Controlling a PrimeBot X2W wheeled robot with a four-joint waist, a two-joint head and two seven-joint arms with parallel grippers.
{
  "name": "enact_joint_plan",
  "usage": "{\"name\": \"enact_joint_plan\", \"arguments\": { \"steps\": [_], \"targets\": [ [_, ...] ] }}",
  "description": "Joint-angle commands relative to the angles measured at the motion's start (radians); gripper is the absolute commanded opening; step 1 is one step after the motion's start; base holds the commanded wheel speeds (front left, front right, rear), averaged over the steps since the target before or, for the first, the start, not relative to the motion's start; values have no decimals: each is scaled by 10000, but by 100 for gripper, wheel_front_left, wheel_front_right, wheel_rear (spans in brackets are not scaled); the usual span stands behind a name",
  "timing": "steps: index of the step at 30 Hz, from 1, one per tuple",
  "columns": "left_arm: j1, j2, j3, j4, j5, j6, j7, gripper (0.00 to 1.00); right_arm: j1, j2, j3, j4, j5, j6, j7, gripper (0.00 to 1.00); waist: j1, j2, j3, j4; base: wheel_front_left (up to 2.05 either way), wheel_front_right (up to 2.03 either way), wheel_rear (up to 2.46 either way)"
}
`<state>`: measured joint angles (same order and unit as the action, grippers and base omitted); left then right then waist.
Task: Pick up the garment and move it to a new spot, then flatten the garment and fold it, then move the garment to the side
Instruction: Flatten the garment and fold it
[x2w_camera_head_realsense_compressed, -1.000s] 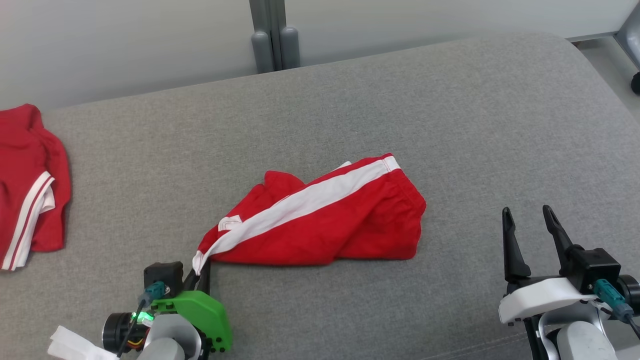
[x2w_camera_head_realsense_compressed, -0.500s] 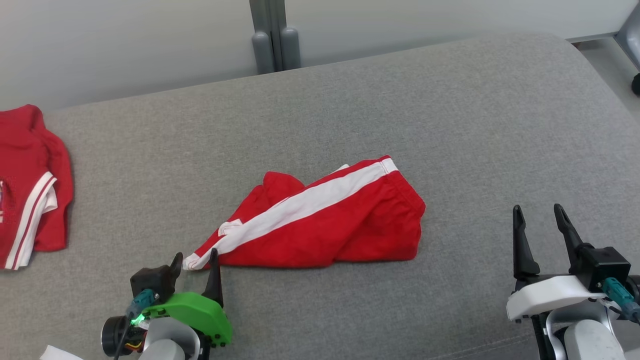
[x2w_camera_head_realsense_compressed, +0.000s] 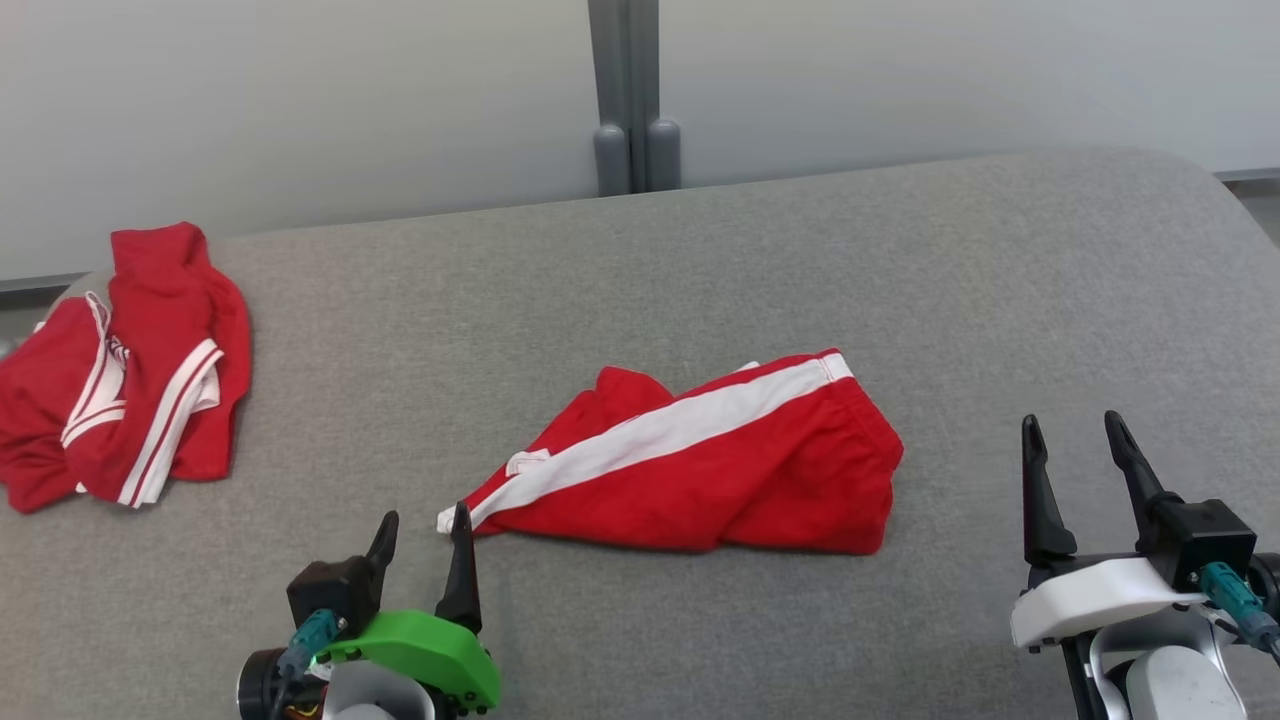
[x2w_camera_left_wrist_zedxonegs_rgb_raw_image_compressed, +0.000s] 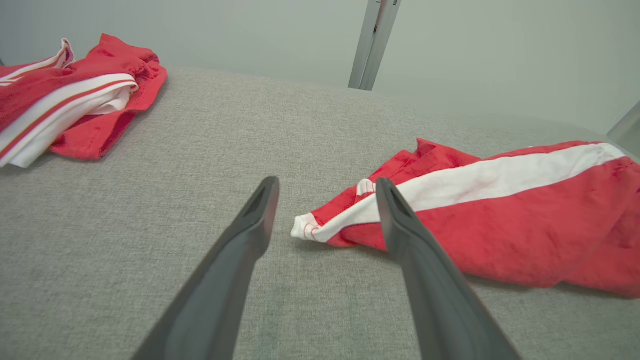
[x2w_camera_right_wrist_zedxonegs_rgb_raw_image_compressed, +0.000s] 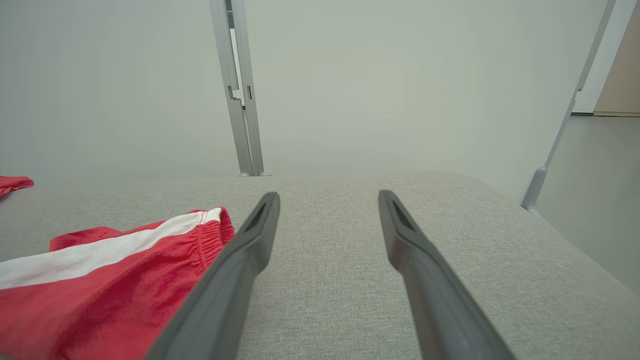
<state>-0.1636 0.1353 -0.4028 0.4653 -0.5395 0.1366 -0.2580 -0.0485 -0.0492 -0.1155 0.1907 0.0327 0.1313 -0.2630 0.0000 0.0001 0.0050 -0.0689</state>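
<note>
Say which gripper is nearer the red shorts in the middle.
Left. The left gripper is open at the corner of the red shorts; the right gripper is open, clearly apart from their other end.

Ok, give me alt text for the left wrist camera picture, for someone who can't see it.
A red garment with a white stripe lies crumpled on a grey cloth-covered table, its near corner just beyond the open left gripper. A second red-and-white garment lies at far left.
</note>
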Motion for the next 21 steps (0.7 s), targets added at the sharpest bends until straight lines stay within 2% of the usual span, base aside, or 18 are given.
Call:
{"name": "enact_joint_plan", "arguments": {
  "steps": [1, 8, 17, 21],
  "targets": [
    [205, -76, 51, -46, 96, 41, -77, 100, 134, -22, 31, -41, -18, -10, -29, 100, 0, -1, -341, 399, 0, 0, 0],
    [541, -316, 125, -310, 330, 1, -85, 100, 252, -25, 287, 23, 69, -10, -29, 100, 0, -1, -506, 656, 0, 0, 0],
    [708, -405, 400, -665, 732, -8, -78, 100, 36, -23, 612, 202, 113, -9, -29, 100, 0, -1, -479, 625, 0, 0, 0],
    [727, -445, 445, -725, 762, -72, -79, 100, -33, -28, 786, 682, -63, -10, -28, 100, 0, -1, -433, 627, 0, 0, 0]
  ]
}}
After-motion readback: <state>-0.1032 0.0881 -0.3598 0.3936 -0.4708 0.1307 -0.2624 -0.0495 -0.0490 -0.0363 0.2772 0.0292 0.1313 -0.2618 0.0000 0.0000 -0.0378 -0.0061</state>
